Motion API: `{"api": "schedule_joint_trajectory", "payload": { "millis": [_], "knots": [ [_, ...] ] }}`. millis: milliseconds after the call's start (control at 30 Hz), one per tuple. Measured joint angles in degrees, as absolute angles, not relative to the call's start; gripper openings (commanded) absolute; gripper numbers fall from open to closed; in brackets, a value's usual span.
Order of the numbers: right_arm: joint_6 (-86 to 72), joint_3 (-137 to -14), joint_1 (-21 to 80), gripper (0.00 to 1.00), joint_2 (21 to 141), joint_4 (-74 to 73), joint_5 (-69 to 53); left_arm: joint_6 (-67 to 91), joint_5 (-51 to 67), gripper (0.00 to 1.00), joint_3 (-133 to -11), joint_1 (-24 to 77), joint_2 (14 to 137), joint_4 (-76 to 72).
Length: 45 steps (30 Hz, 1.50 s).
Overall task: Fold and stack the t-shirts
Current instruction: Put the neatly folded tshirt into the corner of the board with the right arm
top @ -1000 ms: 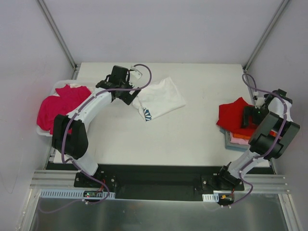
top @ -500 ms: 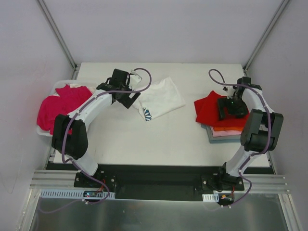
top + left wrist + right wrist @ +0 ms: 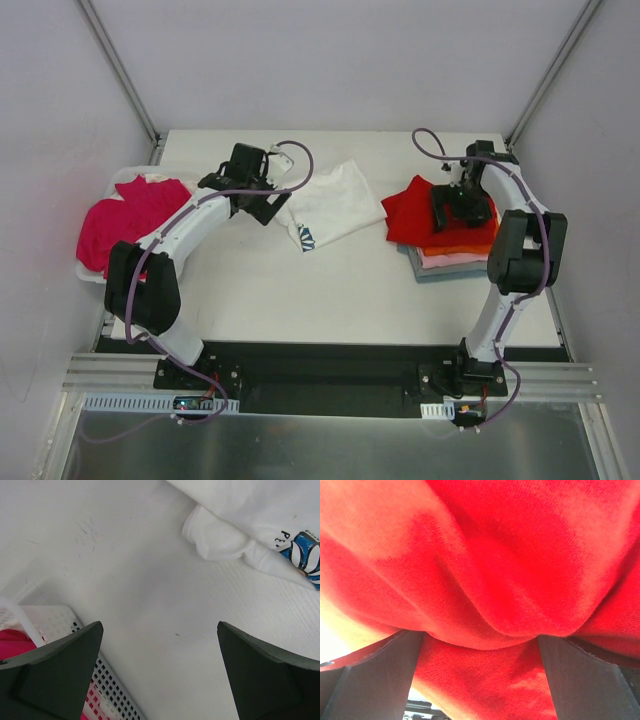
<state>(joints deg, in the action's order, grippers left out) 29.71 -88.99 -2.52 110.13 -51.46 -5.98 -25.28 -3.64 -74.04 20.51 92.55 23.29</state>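
Observation:
A white t-shirt (image 3: pixel 335 205) with a blue daisy print lies crumpled at the table's back centre; the left wrist view has its edge (image 3: pixel 240 510) at the upper right. My left gripper (image 3: pixel 268 208) (image 3: pixel 159 626) hangs open over bare table just left of it, holding nothing. A red t-shirt (image 3: pixel 412 215) (image 3: pixel 485 555) tops a folded stack of an orange (image 3: pixel 470 247), a pink (image 3: pixel 450 260) and a light-blue tee (image 3: pixel 440 274). My right gripper (image 3: pixel 456 205) (image 3: pixel 480 636) rests on the red one, jaws wide, red cloth bulging between them. A magenta t-shirt (image 3: pixel 125 220) fills the basket.
The white perforated basket (image 3: pixel 90 272) (image 3: pixel 55 620) sits at the table's left edge, close under my left gripper's left finger. White walls and metal frame posts enclose the table (image 3: pixel 330 290) on three sides.
My right arm has swung left from the table's right edge, and the whole stack with the red tee on top has shifted left with it. The left arm has stayed put.

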Motion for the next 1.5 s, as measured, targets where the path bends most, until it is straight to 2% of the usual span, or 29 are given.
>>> {"api": "schedule_joint_trajectory", "payload": {
  "millis": [300, 600, 800, 933, 1033, 1167, 1500],
  "knots": [
    [29.36, -96.66, -2.0, 1.0, 115.55, -53.41, -4.89, -25.08, -3.64, 0.99, -74.04, 20.51, 92.55, 23.27],
    [29.8, -96.66, 0.21, 1.0, 113.06, -53.19, -1.91, -24.86, -0.45, 1.0, -74.48, 20.51, 92.95, 23.33],
    [31.57, -97.36, 13.52, 1.0, 101.82, -52.16, 4.36, -24.82, 2.85, 0.99, -83.42, 20.51, 99.85, 23.9],
    [32.73, -100.84, 22.09, 1.0, 99.68, -52.21, 5.93, -24.49, 4.36, 0.99, -93.43, 20.51, 108.2, 25.67],
    [33.65, -101.56, 23.9, 1.0, 101.69, -52.1, 6.44, -24.16, 5.69, 0.99, -99.98, 20.51, 114.72, 26.89],
    [35.27, -101.54, 23.7, 1.0, 107.28, -51.29, 6.42, -24.01, 5.98, 0.99, -102.78, 20.51, 119.81, 28.84],
    [38.63, -105.67, 23.51, 1.0, 118.89, -49.69, 3.18, -23.99, 7.25, 0.99, -105.78, 19.97, 123.68, 33.1]
  ]
}}
